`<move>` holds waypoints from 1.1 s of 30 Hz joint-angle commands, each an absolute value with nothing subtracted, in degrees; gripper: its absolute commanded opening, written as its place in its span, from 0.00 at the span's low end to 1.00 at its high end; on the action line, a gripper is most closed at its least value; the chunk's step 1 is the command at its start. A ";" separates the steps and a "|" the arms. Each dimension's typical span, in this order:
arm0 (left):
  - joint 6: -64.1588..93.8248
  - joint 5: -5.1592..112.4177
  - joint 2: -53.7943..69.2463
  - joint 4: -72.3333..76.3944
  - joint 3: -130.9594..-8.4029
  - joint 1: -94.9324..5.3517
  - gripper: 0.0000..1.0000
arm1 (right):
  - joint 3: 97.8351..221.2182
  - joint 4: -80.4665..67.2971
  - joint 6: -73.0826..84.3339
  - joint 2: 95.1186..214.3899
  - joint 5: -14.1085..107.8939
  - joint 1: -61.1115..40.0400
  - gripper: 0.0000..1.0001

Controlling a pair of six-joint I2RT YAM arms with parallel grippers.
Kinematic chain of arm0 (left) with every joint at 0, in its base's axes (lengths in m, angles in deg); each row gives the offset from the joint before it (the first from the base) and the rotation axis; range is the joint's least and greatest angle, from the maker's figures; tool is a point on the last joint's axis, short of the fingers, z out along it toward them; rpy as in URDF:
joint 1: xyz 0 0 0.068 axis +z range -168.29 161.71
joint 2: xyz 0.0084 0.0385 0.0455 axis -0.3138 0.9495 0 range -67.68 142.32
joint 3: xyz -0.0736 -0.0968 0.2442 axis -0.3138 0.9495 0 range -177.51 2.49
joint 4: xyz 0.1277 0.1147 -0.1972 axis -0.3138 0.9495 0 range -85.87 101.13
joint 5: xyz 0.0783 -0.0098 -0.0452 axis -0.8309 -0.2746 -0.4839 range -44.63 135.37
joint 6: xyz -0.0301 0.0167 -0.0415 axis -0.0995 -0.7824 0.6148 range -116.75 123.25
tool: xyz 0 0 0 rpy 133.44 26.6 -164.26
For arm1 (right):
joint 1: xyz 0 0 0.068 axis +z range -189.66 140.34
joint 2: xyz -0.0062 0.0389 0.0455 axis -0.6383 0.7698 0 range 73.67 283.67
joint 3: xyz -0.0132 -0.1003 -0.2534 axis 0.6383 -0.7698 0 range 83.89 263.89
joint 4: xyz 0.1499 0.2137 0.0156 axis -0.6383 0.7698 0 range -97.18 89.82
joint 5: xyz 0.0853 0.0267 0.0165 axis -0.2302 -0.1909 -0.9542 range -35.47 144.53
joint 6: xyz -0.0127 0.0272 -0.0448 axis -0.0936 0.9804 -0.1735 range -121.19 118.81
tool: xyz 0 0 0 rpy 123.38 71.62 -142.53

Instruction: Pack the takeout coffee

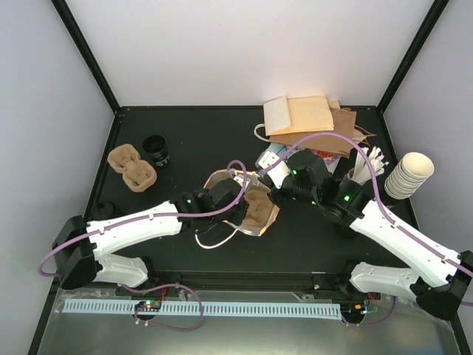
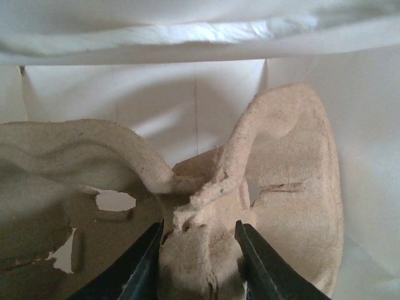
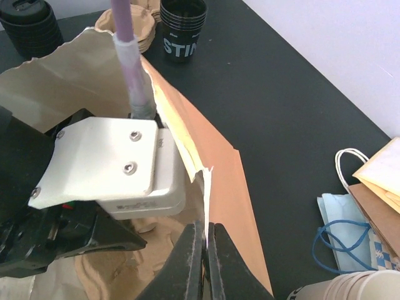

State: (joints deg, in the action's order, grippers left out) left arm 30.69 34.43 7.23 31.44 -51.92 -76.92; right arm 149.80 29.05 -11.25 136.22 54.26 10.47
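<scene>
**Both grippers at the bag, coffee not made out**

The left gripper (image 2: 200, 230) is clenched on a tray (image 2: 294, 162), its two dark fingers (image 2: 147, 262) pressing either side of a crumpled pulp ridge; the tray stands inside the bag (image 3: 228, 187), pale inner walls on all sides of it. The right gripper (image 3: 205, 236) is pinched tight on the bag's torn rim, the paper edge rising from between its fingers (image 3: 187, 262); the left wrist's white housing sits just beside that rim, within the bag's mouth.

From above, the bag stands mid-table (image 1: 192, 133) with its mouth open upward; the left arm reaches in from the left; the right arm comes to its far-right edge; a white handle loop (image 1: 214, 241) trails at its near side.

Left of the bag, and farther back, stands a black cup (image 1: 157, 150) with white lettering; beside that lie spare trays (image 1: 133, 167); a stack of black lids (image 3: 28, 25) sits left of the bag too. Behind the bag, to the right, is a pile of flat bags (image 1: 310, 118); well right of it, a stack of cups (image 1: 410, 174).

No view shows the coffee plainly.
</scene>
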 commanded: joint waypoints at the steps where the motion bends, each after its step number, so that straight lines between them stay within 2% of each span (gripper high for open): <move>1: 27.59 34.57 6.06 28.52 -49.73 -78.10 0.31 | 150.82 24.50 -10.41 134.82 56.24 10.76 0.01; 16: 26.35 36.56 13.41 34.00 -52.73 -78.23 0.29 | 150.17 21.32 -13.93 133.37 60.25 15.84 0.01; 26: 24.54 36.12 13.30 28.73 -50.90 -78.23 0.29 | 150.00 21.12 -9.32 132.50 62.10 15.99 0.01; 33: 24.28 39.07 18.27 30.65 -53.03 -78.16 0.29 | 148.22 18.55 -9.63 129.99 60.83 15.97 0.01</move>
State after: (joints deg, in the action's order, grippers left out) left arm 24.95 35.94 14.56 27.05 -52.14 -78.01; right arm 147.09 27.91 -10.03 133.29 61.60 15.34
